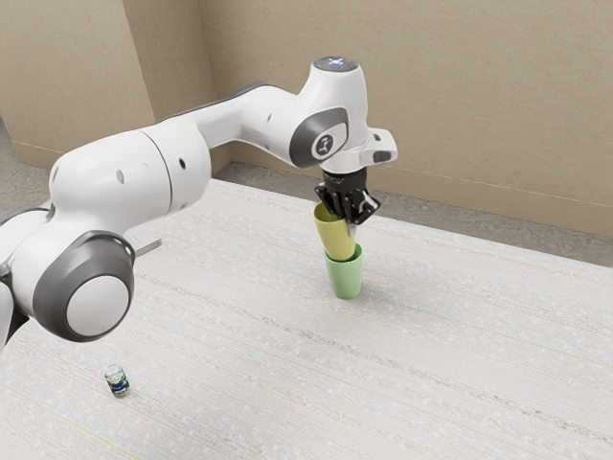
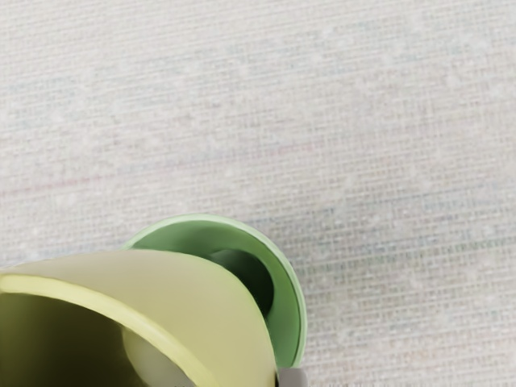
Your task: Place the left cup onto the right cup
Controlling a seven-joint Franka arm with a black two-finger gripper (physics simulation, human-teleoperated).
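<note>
I count two cups in all: one yellow cup (image 1: pixel 333 236) and one green cup (image 1: pixel 346 276). My wrist view gives the same tally, one yellow cup (image 2: pixel 161 302) and one green cup (image 2: pixel 286 278), so the number of cups is two from either camera. Besides the cups there is one can (image 1: pixel 117 380), a small one with a dark label. That makes four loose things altogether: two cups, one can and one book, mostly hidden behind my arm. There is one surface (image 1: pixel 460 345), pale and grainy, and all these things but the yellow cup are on it. Of myself I count one arm (image 1: pixel 192 153), white with grey joints, and one black claw (image 1: pixel 351 213).
</note>
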